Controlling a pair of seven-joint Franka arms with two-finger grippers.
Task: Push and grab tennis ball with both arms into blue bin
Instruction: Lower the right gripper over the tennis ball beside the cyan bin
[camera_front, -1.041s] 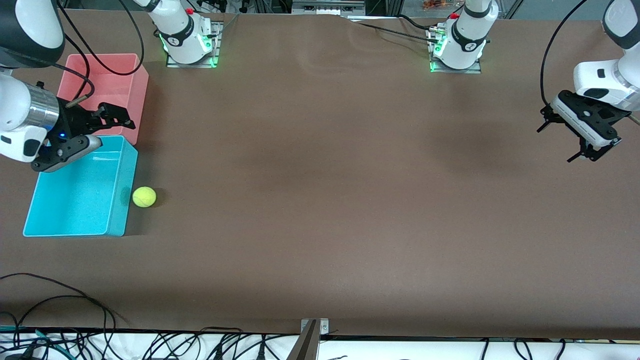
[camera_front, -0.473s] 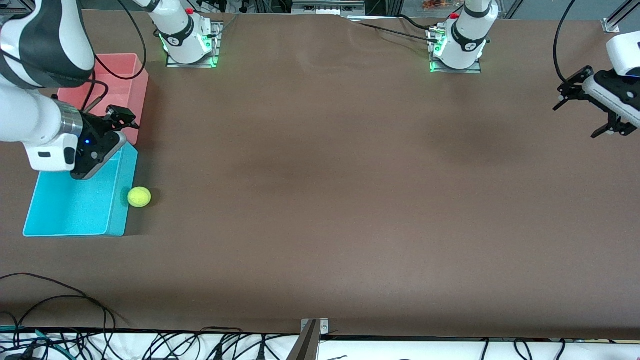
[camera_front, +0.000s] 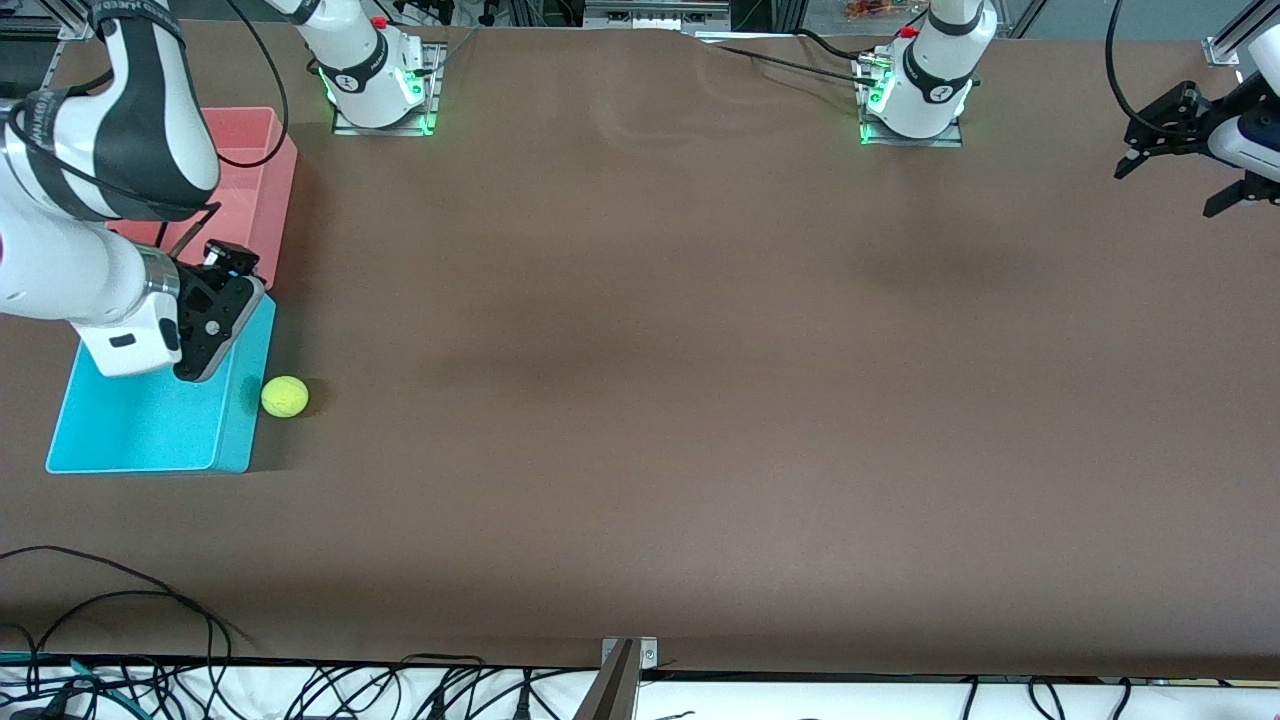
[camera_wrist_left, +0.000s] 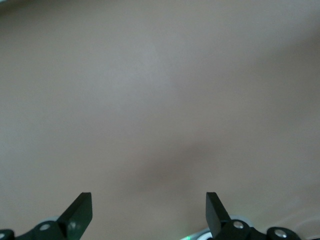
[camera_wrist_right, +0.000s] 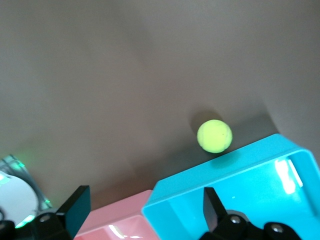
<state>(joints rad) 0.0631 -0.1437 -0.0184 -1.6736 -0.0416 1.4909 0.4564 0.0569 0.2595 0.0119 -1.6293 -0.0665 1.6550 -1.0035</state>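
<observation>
Tennis ball (camera_front: 285, 396) rests beside the blue bin (camera_front: 150, 430), barely shifted. Right gripper (camera_front: 225, 290), jaws apart, has swung over the bin; left gripper (camera_front: 1180, 150), released, has risen toward the frame's upper right.

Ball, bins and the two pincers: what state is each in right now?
Ball: on the table, beside the blue bin, not inside.
Blue bin: upright, no ball in it.
Pink bin: upright.
Right pincer: open, over the blue bin.
Left pincer: open, holding nothing, over bare table.
</observation>
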